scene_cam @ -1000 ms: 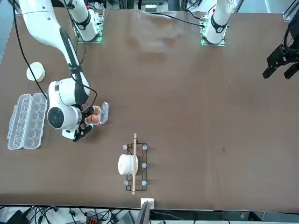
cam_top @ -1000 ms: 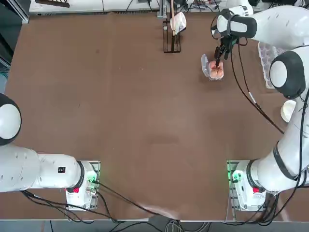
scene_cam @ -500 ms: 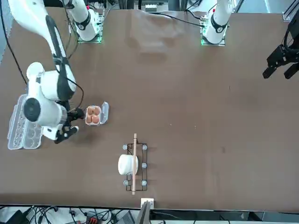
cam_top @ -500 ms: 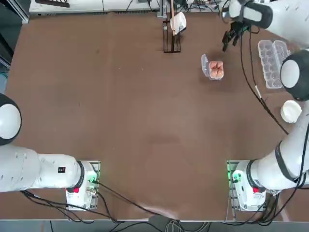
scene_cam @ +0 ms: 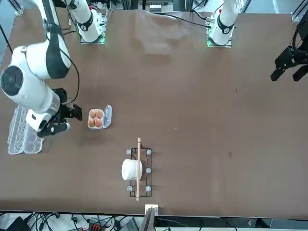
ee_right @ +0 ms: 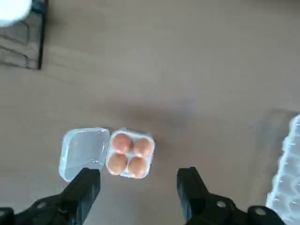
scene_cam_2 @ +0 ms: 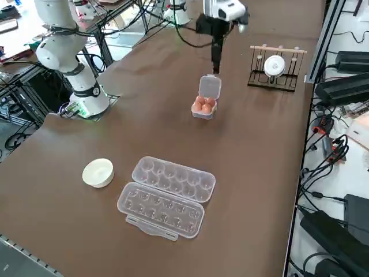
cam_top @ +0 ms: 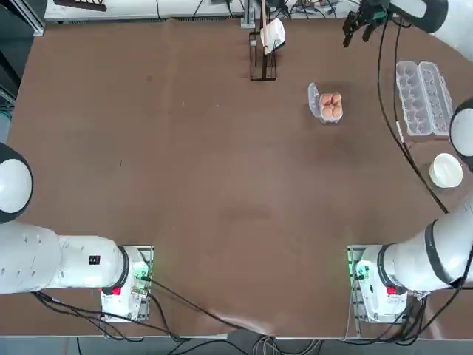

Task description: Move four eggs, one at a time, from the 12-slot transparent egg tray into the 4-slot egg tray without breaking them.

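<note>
Brown tabletop, lab clutter round the edges, cables off the far side.

4-slot egg tray [cam_top: 330, 107] sits far-centre of table, lid flap swung open flat beside it. All four cups filled: four eggs [ee_right: 130, 153] in a 2x2 block, orange-brown, shells look whole as far as can be seen. 12-slot transparent egg tray [scene_cam_2: 166, 195] lies well apart, toward robot's right edge, opened out flat, long axis running near-to-far in top view. Every cup that shows looks empty; no egg seen in it.

Right gripper [cam_top: 361, 24] is high up, beyond the small tray toward the table's far edge, between the two trays sideways. Fingers spread wide, nothing between them; wrist view shows both fingertips [ee_right: 86, 185] either side of bare table with the filled tray below and ahead.

Key relation: small tray lies down and toward the robot's base side from the gripper, a bit to robot's left; long tray lies off to robot's right. Right arm is the near one to both.

Judgement: transfer looks done, four in, none left to fetch. Likely remaining step is pulling clear, maybe lid. Risk: a low pass over the small tray could clip an egg or the open flap.

Outward: white bowl [cam_top: 446, 171] near long tray; wire rack [cam_top: 262, 52] w/ white cup, far-centre.
</note>
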Robot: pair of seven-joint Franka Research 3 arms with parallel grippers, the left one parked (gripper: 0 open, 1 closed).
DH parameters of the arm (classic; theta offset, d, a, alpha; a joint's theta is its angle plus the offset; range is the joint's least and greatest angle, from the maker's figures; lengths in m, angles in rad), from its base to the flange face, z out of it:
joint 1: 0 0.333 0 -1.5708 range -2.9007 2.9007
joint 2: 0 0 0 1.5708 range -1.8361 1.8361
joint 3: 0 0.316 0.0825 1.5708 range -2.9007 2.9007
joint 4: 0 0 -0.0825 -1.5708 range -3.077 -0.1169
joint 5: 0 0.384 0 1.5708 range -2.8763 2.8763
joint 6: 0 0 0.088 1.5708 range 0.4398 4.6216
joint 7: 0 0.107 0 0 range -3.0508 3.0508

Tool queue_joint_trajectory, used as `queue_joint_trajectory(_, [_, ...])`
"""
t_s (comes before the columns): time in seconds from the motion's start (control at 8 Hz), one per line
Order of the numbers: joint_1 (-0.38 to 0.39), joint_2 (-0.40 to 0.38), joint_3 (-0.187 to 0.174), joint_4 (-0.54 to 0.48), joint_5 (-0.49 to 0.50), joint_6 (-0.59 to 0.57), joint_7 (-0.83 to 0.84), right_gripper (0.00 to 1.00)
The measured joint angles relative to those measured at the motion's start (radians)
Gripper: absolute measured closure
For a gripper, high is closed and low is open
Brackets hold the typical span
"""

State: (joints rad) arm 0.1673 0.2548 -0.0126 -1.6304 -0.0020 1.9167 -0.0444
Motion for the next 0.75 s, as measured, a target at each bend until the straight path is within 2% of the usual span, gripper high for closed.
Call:
queue_joint_trajectory(0.25, [-0.033,-0.069,-0.026,0.051,0.001,-0.085,0.000,0.00])
queue_joint_trajectory(0.5, [-0.049,-0.109,-0.031,0.121,0.024,-0.263,0.002,0.00])
queue_joint_trajectory(0.75, [-0.049,-0.154,-0.032,0.137,0.041,-0.344,0.029,0.00])
